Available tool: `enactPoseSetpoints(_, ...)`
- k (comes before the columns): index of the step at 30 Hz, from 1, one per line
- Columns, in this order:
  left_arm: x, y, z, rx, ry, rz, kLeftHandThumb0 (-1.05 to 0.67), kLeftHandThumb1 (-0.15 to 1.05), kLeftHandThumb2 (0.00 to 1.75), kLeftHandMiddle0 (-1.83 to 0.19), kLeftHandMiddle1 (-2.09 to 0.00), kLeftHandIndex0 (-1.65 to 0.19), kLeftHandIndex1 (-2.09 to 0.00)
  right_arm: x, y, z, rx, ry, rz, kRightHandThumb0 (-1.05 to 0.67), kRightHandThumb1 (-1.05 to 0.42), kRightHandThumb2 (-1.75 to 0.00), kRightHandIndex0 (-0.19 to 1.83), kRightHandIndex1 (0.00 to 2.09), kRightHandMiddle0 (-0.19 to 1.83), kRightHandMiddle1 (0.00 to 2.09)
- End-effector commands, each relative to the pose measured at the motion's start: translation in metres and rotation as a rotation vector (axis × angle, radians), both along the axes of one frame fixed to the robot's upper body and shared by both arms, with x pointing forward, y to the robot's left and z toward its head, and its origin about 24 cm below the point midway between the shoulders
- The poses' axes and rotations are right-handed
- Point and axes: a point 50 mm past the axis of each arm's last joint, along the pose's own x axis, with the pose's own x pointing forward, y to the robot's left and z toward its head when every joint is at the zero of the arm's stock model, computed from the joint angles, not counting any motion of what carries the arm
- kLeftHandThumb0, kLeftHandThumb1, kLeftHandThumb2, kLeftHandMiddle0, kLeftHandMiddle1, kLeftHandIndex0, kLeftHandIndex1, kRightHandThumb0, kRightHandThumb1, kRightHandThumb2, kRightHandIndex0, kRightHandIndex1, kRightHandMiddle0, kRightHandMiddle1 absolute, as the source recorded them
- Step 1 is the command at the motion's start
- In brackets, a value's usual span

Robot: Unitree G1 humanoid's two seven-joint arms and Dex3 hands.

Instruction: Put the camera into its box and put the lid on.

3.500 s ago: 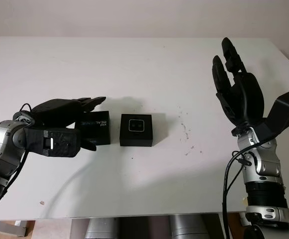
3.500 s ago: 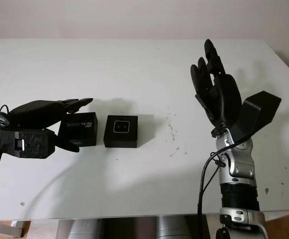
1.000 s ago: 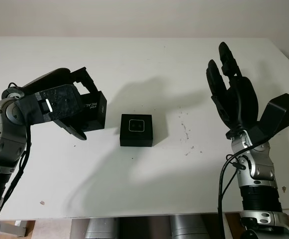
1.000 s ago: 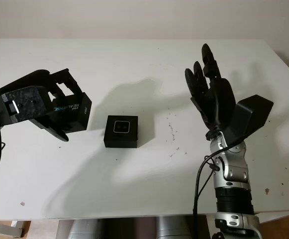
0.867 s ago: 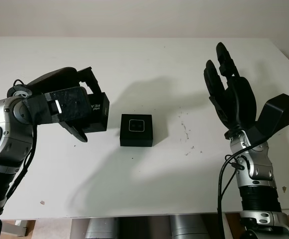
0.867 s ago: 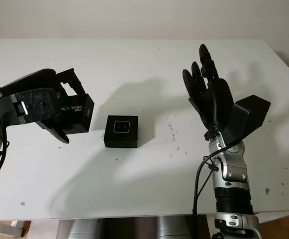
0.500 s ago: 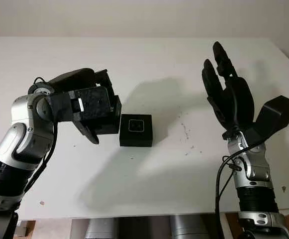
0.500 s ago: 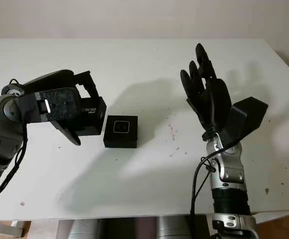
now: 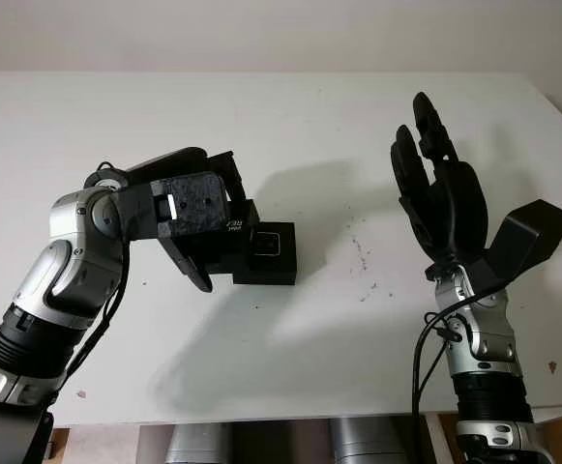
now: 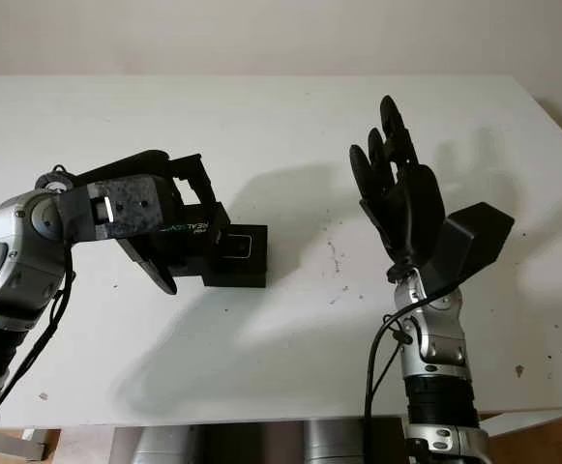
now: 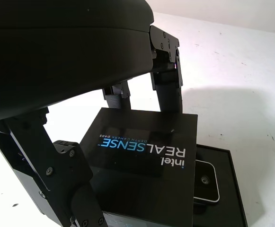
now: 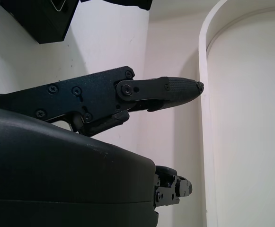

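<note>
The left hand (image 9: 198,217) is closed on the lid (image 11: 144,153), a flat black lid with "intel REALSENSE" printed across its top. Its fingers (image 11: 168,80) clamp the far edge while a thumb-side finger presses the near edge. The lid is held over the left part of the box (image 9: 273,259), overlapping it but not seated; from the head views it seems slightly raised and tilted, though whether its lower edge touches the box cannot be told.

The box is a black square tray on the white table (image 9: 310,126), near the middle. The camera (image 11: 206,180) already lies inside it: in the left wrist view its black face with a pale rounded rim and 1 small lens peek out from under the lid's edge, and in the left eye view its dark, light-rimmed face (image 9: 269,244) shows just right of the lid.

The right hand (image 9: 445,208) is open, raised upright well to the right of the box, palm turned toward it, holding nothing.
</note>
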Motion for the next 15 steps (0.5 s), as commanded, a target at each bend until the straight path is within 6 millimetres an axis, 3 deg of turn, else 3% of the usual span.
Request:
enactPoseSetpoints(1, 0.002, -0.004, 0.004, 0.009, -0.020, -0.012, -0.18, 1.04, 0.06, -0.39, -1.89, -0.20, -1.78, -0.002, -0.001, 0.005, 0.008, -0.029, -0.005, -0.65, -1.05, -0.27, -0.04, 0.05, 0.00, 0.05)
enactPoseSetpoints(15, 0.013, -0.017, 0.004, 0.025, -0.035, 0.036, -0.15, 1.05, 0.06, -0.36, -2.09, -0.15, -1.78, -0.004, 0.000, 0.005, 0.008, -0.032, -0.013, -0.64, -1.05, -0.27, -0.03, 0.05, 0.02, 0.06)
